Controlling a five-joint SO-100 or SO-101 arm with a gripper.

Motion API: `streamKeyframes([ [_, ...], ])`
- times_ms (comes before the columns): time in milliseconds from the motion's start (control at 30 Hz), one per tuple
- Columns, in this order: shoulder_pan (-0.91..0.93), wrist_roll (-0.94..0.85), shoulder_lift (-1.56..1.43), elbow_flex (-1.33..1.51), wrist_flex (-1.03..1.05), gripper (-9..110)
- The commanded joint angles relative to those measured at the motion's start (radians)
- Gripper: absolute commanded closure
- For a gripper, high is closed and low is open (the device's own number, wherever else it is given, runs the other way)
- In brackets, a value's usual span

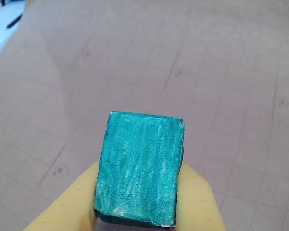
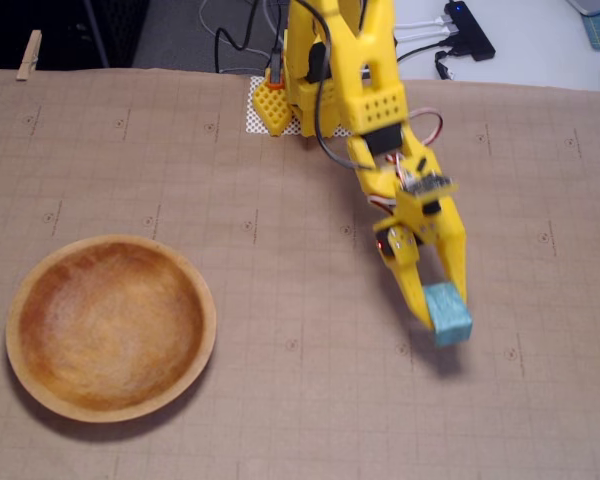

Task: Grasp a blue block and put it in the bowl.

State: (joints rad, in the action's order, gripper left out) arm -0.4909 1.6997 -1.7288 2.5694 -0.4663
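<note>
Wrist view: yellow plastic hand (image 1: 137, 211) pinches rough, foam-like teal blue block (image 1: 140, 168), rectangular, held clear of the gridded brown paper desk (image 2: 280, 250). Shallow round wooden bowl (image 2: 20, 370) sits well apart, left in fixed view.

No readable text, label, brand or number shows in either view. The brown paper sheet (image 2: 280, 300) carries only a faint printed grid with small round marks, too small to read.
</note>
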Motion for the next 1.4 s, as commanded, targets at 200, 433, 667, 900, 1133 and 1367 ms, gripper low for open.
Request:
streamKeyframes([
  [200,-0.005,-0.16,-0.466,0.12,-0.006,104],
  [433,0.003,-0.16,-0.788,0.121,0.373,104],
  [667,0.028,-0.158,-1.126,0.1,0.755,104],
  [900,0.146,-0.164,-1.382,0.101,1.048,104],
  [1133,0.31,-0.169,-1.496,0.114,1.192,104],
  [1367,0.503,-0.161,-1.496,0.158,1.149,104],
])
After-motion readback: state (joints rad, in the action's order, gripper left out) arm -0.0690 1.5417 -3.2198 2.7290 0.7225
